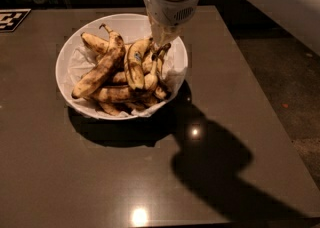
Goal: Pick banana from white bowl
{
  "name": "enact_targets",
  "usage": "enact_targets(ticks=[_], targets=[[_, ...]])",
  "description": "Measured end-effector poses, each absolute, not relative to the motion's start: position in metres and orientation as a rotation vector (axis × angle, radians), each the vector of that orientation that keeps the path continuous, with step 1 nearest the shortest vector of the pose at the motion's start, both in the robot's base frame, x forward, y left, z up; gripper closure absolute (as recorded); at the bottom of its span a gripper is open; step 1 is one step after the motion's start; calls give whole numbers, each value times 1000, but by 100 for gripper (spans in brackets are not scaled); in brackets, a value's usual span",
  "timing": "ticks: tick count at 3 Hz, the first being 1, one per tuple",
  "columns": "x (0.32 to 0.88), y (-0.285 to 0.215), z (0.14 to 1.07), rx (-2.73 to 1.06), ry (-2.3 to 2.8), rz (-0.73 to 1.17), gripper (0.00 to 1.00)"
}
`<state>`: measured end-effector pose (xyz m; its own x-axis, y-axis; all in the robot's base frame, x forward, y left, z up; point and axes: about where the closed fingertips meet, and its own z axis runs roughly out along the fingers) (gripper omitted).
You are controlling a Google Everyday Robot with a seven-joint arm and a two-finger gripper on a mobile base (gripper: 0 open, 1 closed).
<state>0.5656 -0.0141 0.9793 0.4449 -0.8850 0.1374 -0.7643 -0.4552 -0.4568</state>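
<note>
The white bowl (61,62) sits on the dark table at the upper middle, with crinkled white lining and several brown-blotched bananas heaped in it. The banana (134,63) with the small blue sticker lies curved near the top of the heap, right of centre. My gripper (159,42) hangs from the white arm above the right half of the bowl. Its tip is down among the bananas, just right of the stickered one. Its fingers have just closed at a banana's dark end.
The brown table (100,172) reaches to the right edge, with darker floor (285,72) beyond it. A black-and-white marker tag (11,19) lies at the far left corner. The arm's shadow (215,167) falls on the table at the lower right.
</note>
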Motion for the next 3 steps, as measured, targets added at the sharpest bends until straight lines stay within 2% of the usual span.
enact_targets(ticks=[2,3], targets=[[575,-1,980,-2441,1288,-550,79],[575,7,980,-2467,1241,-560,76]])
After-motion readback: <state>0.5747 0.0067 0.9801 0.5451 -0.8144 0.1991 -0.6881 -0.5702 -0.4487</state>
